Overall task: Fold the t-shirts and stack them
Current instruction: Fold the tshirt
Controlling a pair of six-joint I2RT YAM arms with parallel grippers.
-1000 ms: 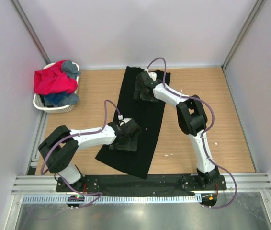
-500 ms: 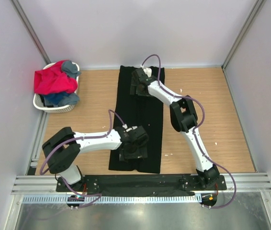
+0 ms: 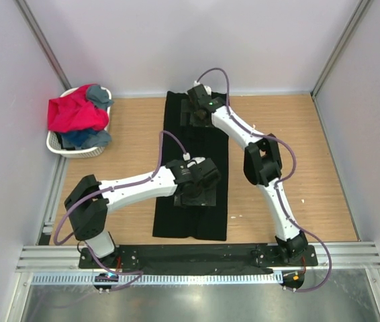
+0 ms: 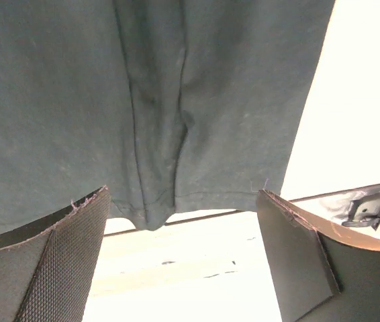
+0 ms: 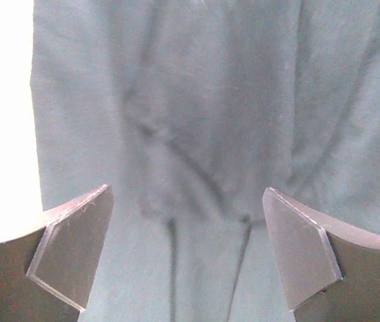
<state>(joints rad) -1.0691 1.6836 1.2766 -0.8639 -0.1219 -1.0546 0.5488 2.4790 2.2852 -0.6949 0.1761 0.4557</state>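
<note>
1. Top view: the black t-shirt (image 3: 176, 134) lies as a long, narrow strip down the middle of the table (image 3: 123, 134), running from the far edge towards the arms' bases.
2. Same view: the left gripper (image 3: 200, 191) hangs over the near half of that strip and the right gripper (image 3: 200, 114) over its far end. From up here the jaws are hard to read.
3. Far left, a white basket (image 3: 76, 152) sits in the corner. A red-pink shirt (image 3: 76, 114) is heaped on top, a grey shirt (image 3: 100, 96) sits behind it and a blue shirt (image 3: 86, 139) shows below.
4. Left wrist view: the left gripper (image 4: 182, 201) has its fingers spread wide with nothing between them. The black t-shirt (image 4: 62, 100) fills the upper frame, with a crease running down to its hem. Pale table (image 4: 197, 261) shows beneath the hem.
5. Right wrist view: the right gripper (image 5: 186, 194) is spread wide too, and empty. The black t-shirt (image 5: 197, 100) covers nearly everything, lightly wrinkled. A bright sliver of table (image 5: 2, 100) shows along the left edge.
</note>
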